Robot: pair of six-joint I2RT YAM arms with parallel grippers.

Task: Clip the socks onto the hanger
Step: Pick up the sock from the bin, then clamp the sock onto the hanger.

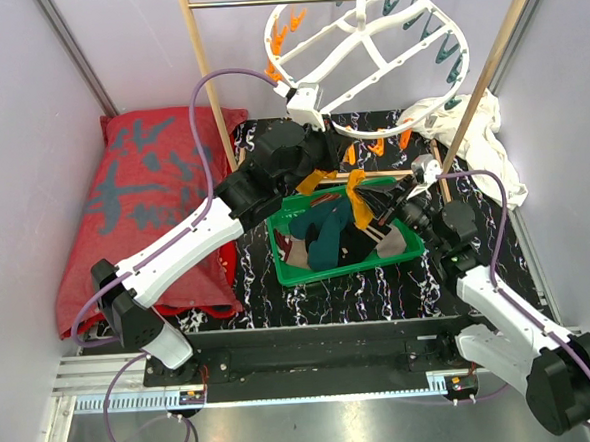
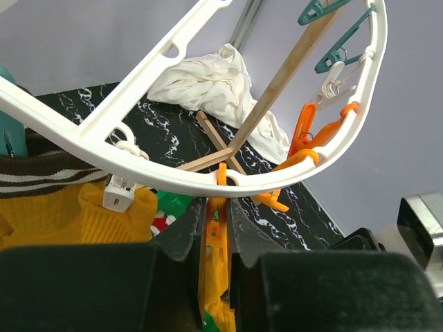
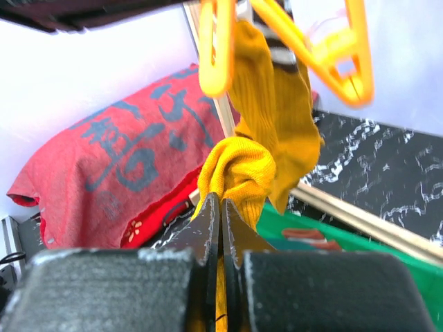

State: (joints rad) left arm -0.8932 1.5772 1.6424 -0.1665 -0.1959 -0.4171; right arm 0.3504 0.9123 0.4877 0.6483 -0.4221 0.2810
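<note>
The white oval hanger (image 1: 364,36) hangs tilted from the wooden rack's top bar, its rim (image 2: 173,176) crossing the left wrist view. My left gripper (image 2: 220,207) is shut on an orange peg (image 2: 219,232) under that rim, and mustard fabric shows just below the peg. My right gripper (image 3: 221,204) is shut on the mustard sock (image 3: 242,166), holding it up beside two orange pegs (image 3: 214,48). From above, the sock (image 1: 358,192) hangs between both grippers over the green basket (image 1: 308,272). A teal sock (image 1: 326,241) and dark socks (image 1: 371,238) lie in the basket.
The light wooden rack (image 1: 204,76) frames the hanger, with a slanted leg (image 2: 284,76) close behind the rim. A white cloth (image 1: 480,139) lies at the back right. A red printed cloth (image 1: 144,210) covers the left side of the black marbled table.
</note>
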